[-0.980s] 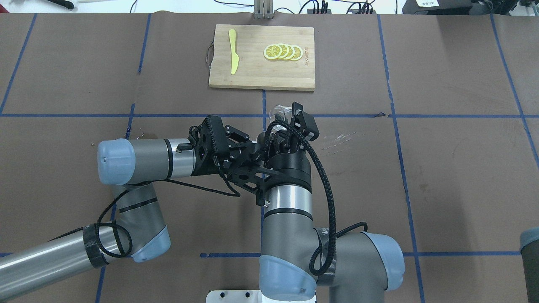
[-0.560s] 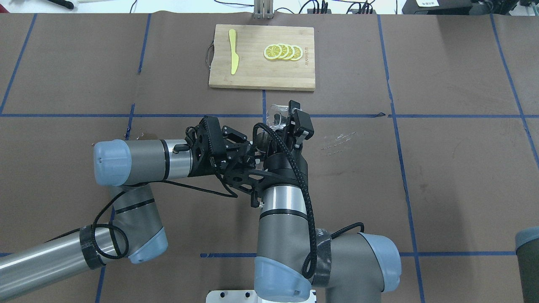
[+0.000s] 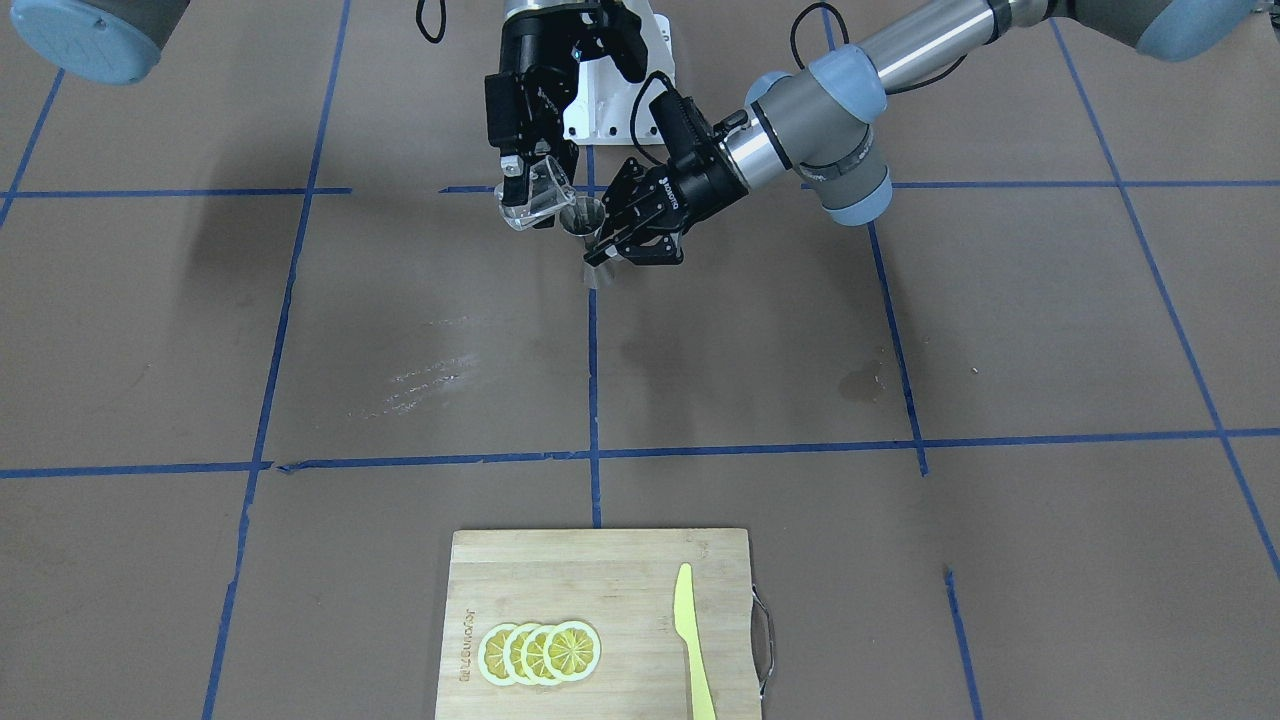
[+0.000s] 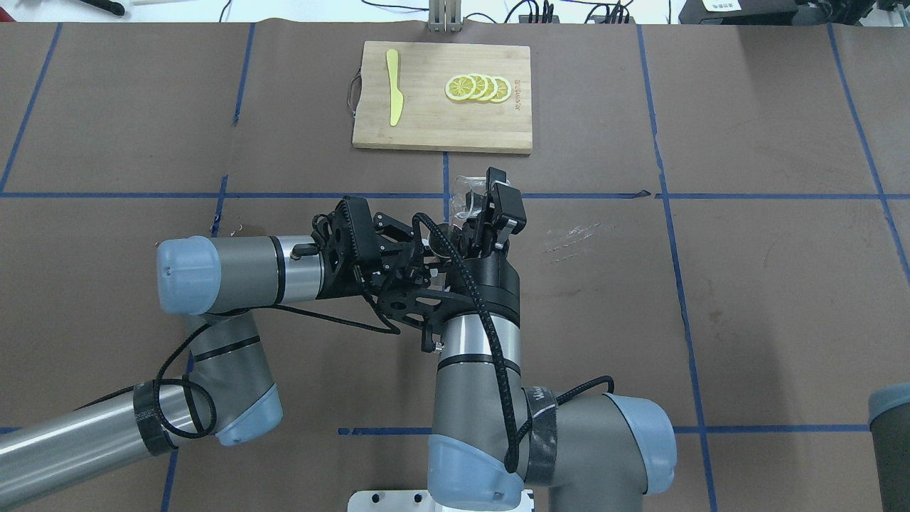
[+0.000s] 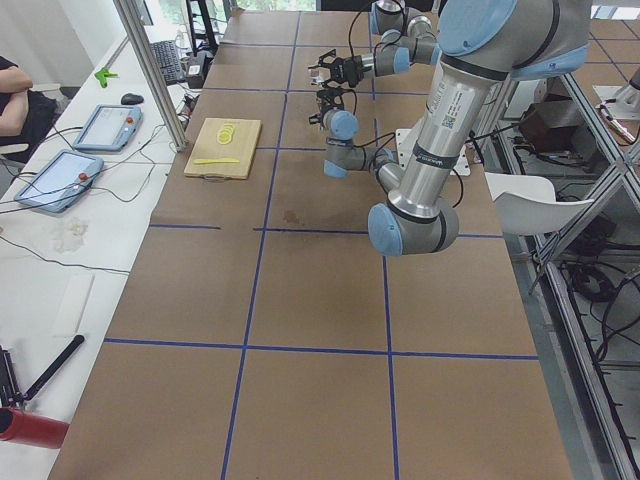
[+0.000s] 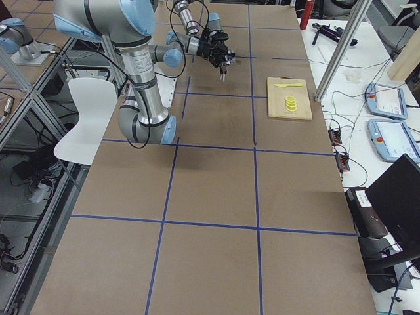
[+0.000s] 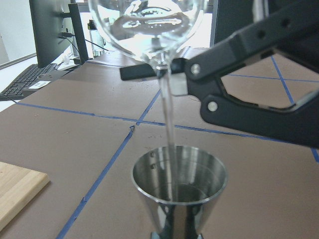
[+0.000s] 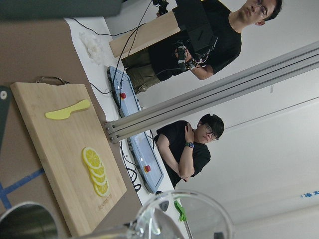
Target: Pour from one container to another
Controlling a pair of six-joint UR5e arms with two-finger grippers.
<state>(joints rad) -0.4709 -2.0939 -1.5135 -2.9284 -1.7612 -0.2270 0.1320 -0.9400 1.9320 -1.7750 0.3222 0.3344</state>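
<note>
We are seeing the right gripper (image 3: pixel 530 190) gripping the small clear glass tumbler (image 7: pixel 149 25), tilted and streaming liquid into the grey steel hourglass jigger (image 7: pixel 179 184) just beneath, apparently clamped by the left gripper (image 3: pixel 610 252). Overhead, the wrists are hiding it; the bamboo cutting board (image 4: pixel 426 121) is lying well apart.

One glass tumbler (image 3: pixel 540 203), small, clear and round, held off the table in the right gripper (image 3: pixel 522 180) and tipped steeply, a thin stream of clear liquid running from its lip. One jigger (image 3: pixel 590 238), small, grey steel, hourglass-shaped with a narrow waist, upright just below that lip, clasped at the waist by the left gripper (image 3: pixel 608 250). The stream lands in its open upper cup.
</note>
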